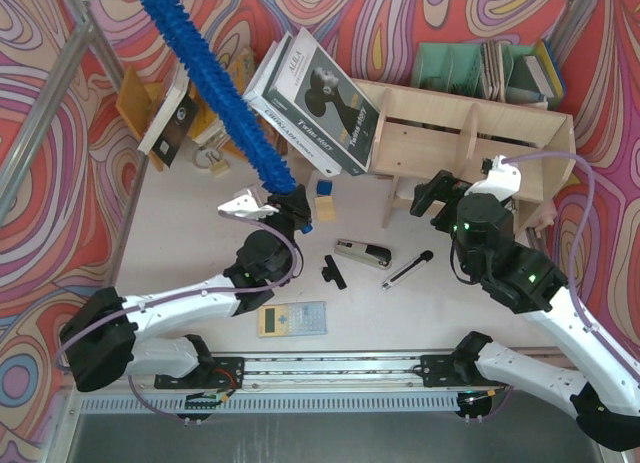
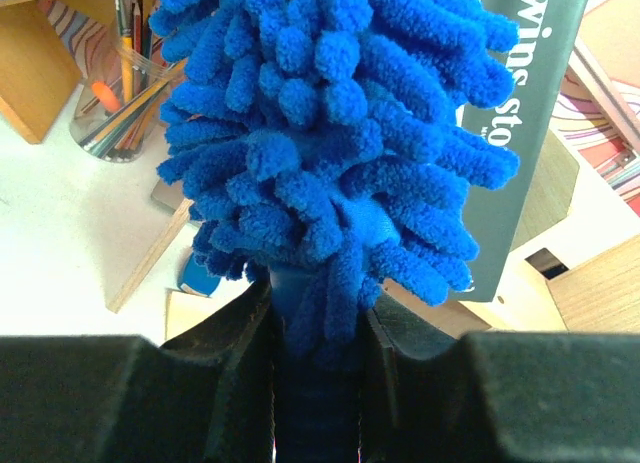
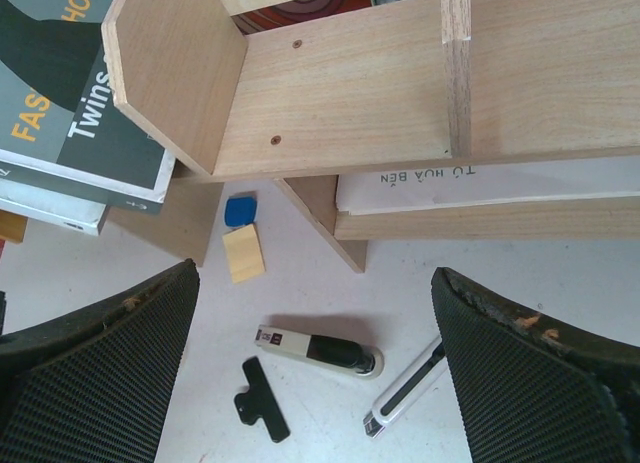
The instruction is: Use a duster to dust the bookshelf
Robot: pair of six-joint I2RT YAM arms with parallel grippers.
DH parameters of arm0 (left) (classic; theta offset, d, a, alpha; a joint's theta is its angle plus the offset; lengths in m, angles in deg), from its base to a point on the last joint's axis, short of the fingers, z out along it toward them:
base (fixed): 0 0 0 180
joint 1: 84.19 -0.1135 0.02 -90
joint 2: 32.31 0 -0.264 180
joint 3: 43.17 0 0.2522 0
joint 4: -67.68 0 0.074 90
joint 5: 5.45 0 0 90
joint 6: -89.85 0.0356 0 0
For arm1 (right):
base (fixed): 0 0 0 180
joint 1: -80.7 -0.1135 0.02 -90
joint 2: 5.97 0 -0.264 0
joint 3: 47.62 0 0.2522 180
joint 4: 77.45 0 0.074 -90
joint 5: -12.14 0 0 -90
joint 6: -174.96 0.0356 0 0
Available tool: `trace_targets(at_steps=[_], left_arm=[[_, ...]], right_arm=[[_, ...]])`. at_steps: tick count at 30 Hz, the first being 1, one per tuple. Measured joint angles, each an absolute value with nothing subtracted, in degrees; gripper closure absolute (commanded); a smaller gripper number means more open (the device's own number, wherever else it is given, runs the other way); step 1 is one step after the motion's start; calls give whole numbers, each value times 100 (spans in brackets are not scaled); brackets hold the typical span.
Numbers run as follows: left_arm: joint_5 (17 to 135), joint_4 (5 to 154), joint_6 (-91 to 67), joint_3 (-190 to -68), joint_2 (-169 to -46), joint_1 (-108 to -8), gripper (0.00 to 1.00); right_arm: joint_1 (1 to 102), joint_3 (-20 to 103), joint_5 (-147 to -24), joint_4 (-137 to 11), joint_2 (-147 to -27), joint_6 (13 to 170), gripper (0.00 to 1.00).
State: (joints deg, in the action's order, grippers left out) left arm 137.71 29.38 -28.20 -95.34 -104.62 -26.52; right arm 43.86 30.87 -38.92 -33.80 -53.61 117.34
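The bright blue fluffy duster [image 1: 215,88] slants up from my left gripper [image 1: 293,209] toward the far left, clear of the table. In the left wrist view the gripper [image 2: 318,328] is shut on the duster's blue handle, and the fluffy head [image 2: 330,133] fills the view. The pale plywood bookshelf [image 1: 470,133] stands at the back right, with open compartments and dividers. It also shows in the right wrist view [image 3: 350,93]. My right gripper [image 1: 455,190] is open and empty, hovering just in front of the shelf, above the table [image 3: 315,275].
A stack of large books [image 1: 315,98] leans on the shelf's left end. A stapler [image 1: 362,253], black clip [image 1: 335,271], white-and-black pen-like tool [image 1: 407,270] and calculator [image 1: 292,319] lie on the table. A green file organiser [image 1: 450,68] stands behind the shelf. An orange book rack [image 1: 135,98] is at far left.
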Motion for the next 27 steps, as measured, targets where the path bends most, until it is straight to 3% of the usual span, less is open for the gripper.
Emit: trace_targets(at_steps=[10,27], left_arm=[[13691,3644,-3191,-9349,-9671,-2687,100],[12624,8079,-4190,-9502,-7759,-2693,100]], right_arm=[[4386,3087,-3890,-3378,-5365,11734,13],[4386,3011,-3905,-3375,-5361,11797,13]])
